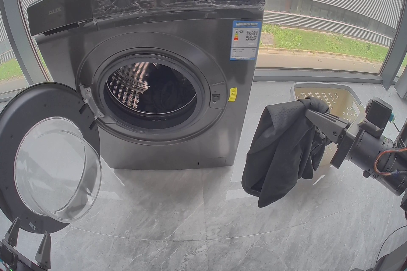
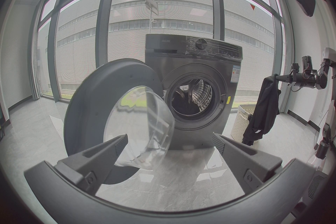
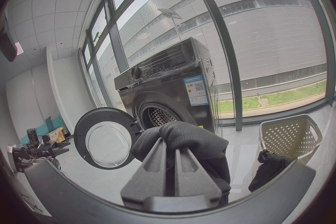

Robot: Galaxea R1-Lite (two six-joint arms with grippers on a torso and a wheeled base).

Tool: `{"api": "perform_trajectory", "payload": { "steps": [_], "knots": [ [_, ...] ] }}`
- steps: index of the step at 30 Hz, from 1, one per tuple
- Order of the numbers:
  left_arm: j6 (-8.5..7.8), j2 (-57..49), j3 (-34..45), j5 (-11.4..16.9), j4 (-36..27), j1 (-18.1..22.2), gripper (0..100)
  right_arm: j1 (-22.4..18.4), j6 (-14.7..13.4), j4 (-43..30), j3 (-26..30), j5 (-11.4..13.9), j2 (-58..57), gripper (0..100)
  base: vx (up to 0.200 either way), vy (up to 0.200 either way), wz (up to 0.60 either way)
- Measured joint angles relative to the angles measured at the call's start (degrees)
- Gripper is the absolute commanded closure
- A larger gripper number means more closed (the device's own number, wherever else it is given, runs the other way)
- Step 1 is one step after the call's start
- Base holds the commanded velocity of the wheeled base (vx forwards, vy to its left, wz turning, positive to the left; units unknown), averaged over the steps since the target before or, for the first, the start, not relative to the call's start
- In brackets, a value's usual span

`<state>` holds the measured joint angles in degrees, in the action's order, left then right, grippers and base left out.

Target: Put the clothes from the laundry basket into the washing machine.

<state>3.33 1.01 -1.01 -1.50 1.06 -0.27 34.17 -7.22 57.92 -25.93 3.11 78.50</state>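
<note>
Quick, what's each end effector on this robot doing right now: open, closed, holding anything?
Left end effector: open, holding nothing.
Right end effector: closed on a dark garment.

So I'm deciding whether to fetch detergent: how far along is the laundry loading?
Done: door open, dark clothing already in the drum. In hand: right gripper holds a dark garment lifted by the laundry basket, not yet at the opening. Remaining: carry it in; the basket's bottom is hidden, so more may be there.

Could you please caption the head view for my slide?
Right claw holds a dark garment beside the open washing machine.
</note>
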Motion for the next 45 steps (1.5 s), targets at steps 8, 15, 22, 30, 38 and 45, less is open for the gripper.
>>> {"api": "perform_trajectory", "payload": {
  "steps": [8, 15, 22, 30, 38, 45],
  "knots": [
    [-0.02, 0.0, 0.0, 0.0, 0.0, 0.0, 0, 0.0, 0.0, 0.0, 0.1, 0.1, 0.1, 100, 0.000, 0.025, 0.00],
    [-0.02, 0.0, 0.0, 0.0, 0.0, 0.0, 0, 0.0, 0.0, 0.0, 0.1, 0.1, 0.1, 100, -0.143, 0.000, 0.00],
    [0.00, 0.0, 0.0, -0.1, 0.0, 0.0, 0, 0.0, -0.3, 0.0, 0.1, 0.6, 0.5, 100, -0.029, 0.000, 0.00],
    [-0.11, 0.0, 0.0, -0.1, 0.0, 0.0, 0, -0.2, -2.4, -0.8, -0.7, 1.7, 1.1, 100, 0.000, 0.000, 0.00],
    [-0.22, 0.0, 0.0, -0.2, 0.1, 0.0, 0, 1.3, -4.4, -0.7, 0.5, 1.8, 1.4, 100, 0.000, 0.000, 0.00],
    [-0.35, 0.0, 0.0, -0.2, 0.1, 0.1, 0, 3.0, -4.6, -0.9, 1.3, 2.7, 1.4, 100, 0.000, 0.000, 0.00]
  ]
}}
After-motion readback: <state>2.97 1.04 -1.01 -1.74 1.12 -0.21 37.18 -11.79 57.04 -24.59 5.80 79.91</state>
